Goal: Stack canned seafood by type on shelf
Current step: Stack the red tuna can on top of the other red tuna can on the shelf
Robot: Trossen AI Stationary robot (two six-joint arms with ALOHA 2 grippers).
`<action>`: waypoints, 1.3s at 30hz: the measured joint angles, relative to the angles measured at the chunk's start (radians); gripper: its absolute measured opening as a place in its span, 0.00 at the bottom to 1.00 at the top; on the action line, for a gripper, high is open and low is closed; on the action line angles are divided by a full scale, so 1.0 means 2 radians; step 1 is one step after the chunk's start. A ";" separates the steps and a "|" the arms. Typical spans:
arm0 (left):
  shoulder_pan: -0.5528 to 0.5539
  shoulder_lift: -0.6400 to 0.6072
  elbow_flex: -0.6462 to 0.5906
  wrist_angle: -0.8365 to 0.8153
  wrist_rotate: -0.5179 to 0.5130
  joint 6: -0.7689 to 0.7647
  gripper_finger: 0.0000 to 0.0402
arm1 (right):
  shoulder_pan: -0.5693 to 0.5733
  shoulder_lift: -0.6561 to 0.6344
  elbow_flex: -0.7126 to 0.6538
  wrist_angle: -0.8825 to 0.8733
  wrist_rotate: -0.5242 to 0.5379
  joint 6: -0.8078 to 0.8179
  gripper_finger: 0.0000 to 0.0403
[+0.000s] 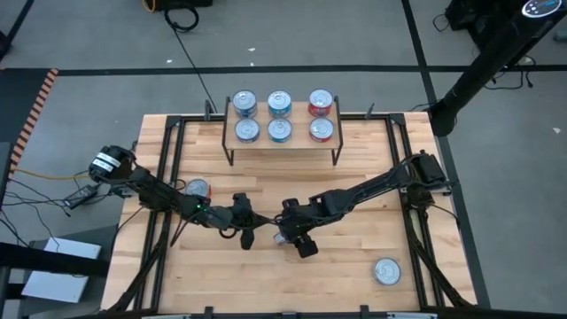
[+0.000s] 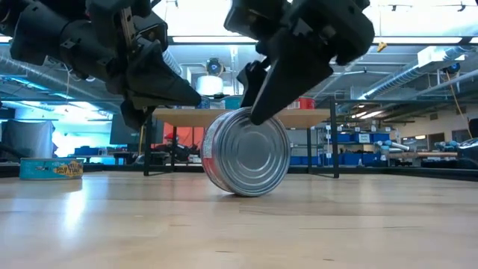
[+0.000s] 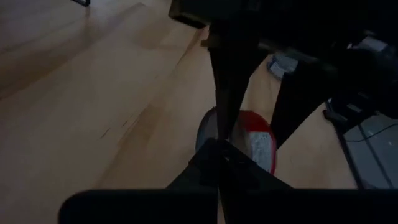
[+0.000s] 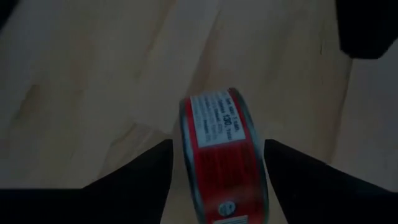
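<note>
Red-labelled round silver tin (image 4: 219, 155) stands on its edge on the wooden tabletop (image 1: 354, 266), between our right gripper (image 4: 217, 163)'s spread fingers (round faces sideways); our left gripper (image 1: 247, 232), pressed together, sits just beside.

1. 2 arms, left arm (image 1: 155, 190) and right arm (image 1: 381, 184), are matte black with slim tubular links and bulkier joint housings.
2. The left arm carries a white label with dark print near its base.
3. Each gripper has 2 dark, flat, tapering fingers (image 4: 298, 168).
4. Thin black cables trail off the left arm's base.
</note>
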 joint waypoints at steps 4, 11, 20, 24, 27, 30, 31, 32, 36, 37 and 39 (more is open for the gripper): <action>-0.001 0.000 0.000 0.011 0.000 -0.007 0.00 | 0.000 -0.001 0.000 -0.005 -0.002 0.002 0.57; -0.001 0.000 0.000 0.010 0.000 0.001 0.00 | 0.000 -0.002 0.000 -0.008 -0.002 0.003 0.37; 0.003 0.000 0.000 0.011 0.000 0.008 0.00 | 0.000 -0.057 0.000 -0.059 0.079 0.046 0.37; 0.010 0.000 0.000 0.014 0.000 0.009 0.00 | -0.002 -0.103 0.000 -0.096 0.144 0.051 0.37; 0.015 0.000 0.000 0.013 0.000 0.017 0.00 | -0.009 -0.136 0.000 -0.119 0.187 0.050 0.37; 0.021 0.000 0.000 0.012 0.000 0.018 0.00 | -0.017 -0.163 0.000 -0.140 0.231 0.036 0.37; 0.022 0.000 0.000 0.012 0.000 0.021 0.00 | -0.020 -0.171 0.000 -0.147 0.249 0.029 0.37; 0.023 0.000 0.000 0.013 0.000 0.026 0.00 | -0.023 -0.179 0.000 -0.153 0.268 0.022 0.37; 0.024 0.000 0.000 0.013 -0.002 0.030 0.00 | -0.038 -0.206 0.000 -0.182 0.342 -0.014 0.37; 0.024 0.000 0.000 0.013 -0.003 0.030 0.00 | -0.043 -0.212 0.000 -0.187 0.362 -0.026 0.37; 0.024 0.000 0.000 0.013 -0.005 0.030 0.00 | -0.058 -0.223 0.000 -0.197 0.396 -0.050 0.37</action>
